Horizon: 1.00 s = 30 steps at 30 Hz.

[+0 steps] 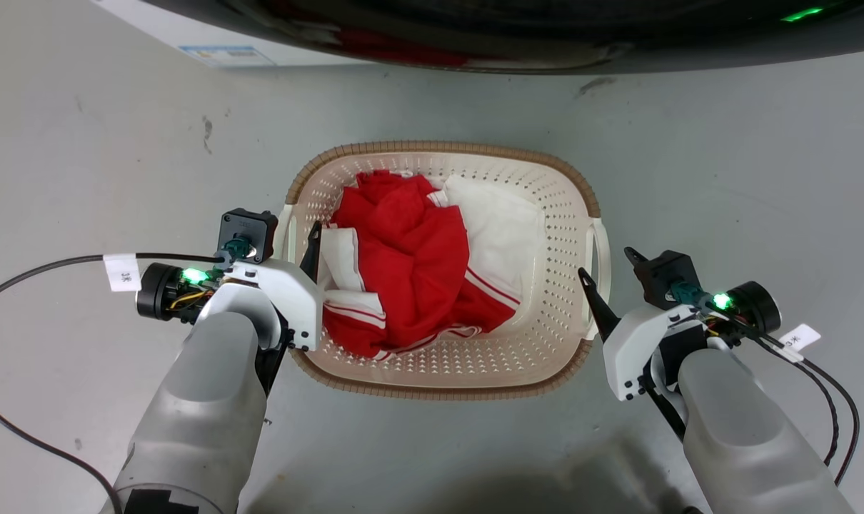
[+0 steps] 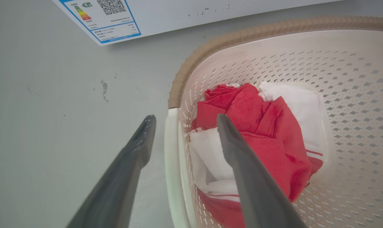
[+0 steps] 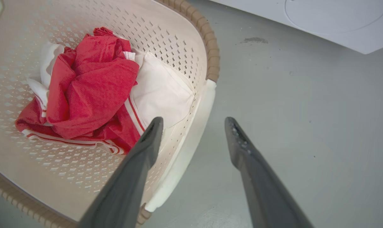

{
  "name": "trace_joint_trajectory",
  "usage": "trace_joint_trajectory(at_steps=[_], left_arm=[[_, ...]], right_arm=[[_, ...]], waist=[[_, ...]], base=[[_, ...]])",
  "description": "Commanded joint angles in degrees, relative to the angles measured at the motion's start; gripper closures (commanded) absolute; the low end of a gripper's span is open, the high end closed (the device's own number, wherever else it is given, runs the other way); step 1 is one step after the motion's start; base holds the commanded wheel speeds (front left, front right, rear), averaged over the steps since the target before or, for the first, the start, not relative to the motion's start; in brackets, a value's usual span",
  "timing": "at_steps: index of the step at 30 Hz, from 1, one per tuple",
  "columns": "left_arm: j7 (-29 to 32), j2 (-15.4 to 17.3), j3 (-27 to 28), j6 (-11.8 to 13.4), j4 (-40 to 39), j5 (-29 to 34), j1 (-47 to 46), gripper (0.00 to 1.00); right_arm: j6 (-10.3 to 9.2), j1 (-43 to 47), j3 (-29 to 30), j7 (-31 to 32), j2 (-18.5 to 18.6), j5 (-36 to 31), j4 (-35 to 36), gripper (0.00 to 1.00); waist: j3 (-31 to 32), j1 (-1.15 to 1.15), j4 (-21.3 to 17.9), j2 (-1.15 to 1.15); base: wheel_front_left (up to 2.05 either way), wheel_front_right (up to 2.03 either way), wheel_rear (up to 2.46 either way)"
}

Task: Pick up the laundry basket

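**Straddling both basket handles, jaws open**

Left gripper (image 2: 185, 116): fingers spread wide and holding nothing. One finger is over the floor (image 2: 52, 126), the other over the basket's inside, with the white left handle (image 2: 171, 158) between them. Contact with the handle: cannot tell.

Right gripper (image 3: 194, 118): same posture, spread wide and holding nothing, with the right handle (image 3: 191, 142) between its fingers.

The laundry basket (image 1: 443, 389) sits on the grey floor between the two arms and holds red and white clothes (image 1: 410, 264).

Beyond it is a white appliance (image 2: 210, 12) carrying a blue-bordered energy label (image 2: 106, 19) with a QR code; its text is too small to read.

White cable tags (image 1: 121, 273) are on both arms; their print is not legible.
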State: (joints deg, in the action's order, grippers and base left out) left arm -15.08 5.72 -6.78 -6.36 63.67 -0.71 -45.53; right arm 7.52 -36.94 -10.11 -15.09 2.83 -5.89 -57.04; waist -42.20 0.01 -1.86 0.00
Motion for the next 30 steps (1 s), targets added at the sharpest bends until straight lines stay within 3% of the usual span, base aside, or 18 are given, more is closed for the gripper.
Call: trace_joint_trajectory(at_steps=[1,26,27,28,29,30], left_arm=[[-0.14,0.03,-0.40,-0.10,1.31,-0.10,-1.32,0.00],[0.16,-0.68,-4.73,-0.97,9.44,-1.46,-4.65,0.00],[0.38,-0.75,-5.03,-1.02,9.55,-1.39,-4.62,0.00],[0.59,-0.80,-5.29,-1.05,9.61,-1.27,-4.66,0.08],[0.62,-0.83,-5.52,-1.07,9.69,-1.34,-4.78,0.61],[0.74,-0.90,-5.75,-1.05,9.75,-1.48,-4.80,1.00]], right_arm=[[-0.06,-1.52,-0.68,-0.12,0.11,0.55,-0.95,0.00],[-0.06,-5.47,-8.07,-0.11,0.10,6.53,-8.97,0.00],[-0.06,-5.57,-8.53,-0.12,0.09,6.94,-9.18,0.08],[-0.06,-5.72,-8.84,-0.11,0.09,7.33,-9.37,0.68],[-0.06,-5.89,-9.16,-0.11,0.09,7.68,-9.58,1.00],[-0.06,-6.01,-9.54,-0.11,0.09,8.04,-9.89,1.00]], waist=[[-1.18,-0.01,0.22,0.00],[-5.09,-0.01,0.51,0.00],[-5.14,-0.01,0.50,0.00],[-5.19,-0.01,0.49,0.00],[-5.26,-0.01,0.51,0.00],[-5.30,-0.01,0.54,0.00]], base=[[0.00,0.00,0.00],[0.00,0.00,0.00],[0.00,0.00,0.00],[0.00,0.00,0.00],[0.00,0.00,0.00],[0.00,0.00,0.00]])
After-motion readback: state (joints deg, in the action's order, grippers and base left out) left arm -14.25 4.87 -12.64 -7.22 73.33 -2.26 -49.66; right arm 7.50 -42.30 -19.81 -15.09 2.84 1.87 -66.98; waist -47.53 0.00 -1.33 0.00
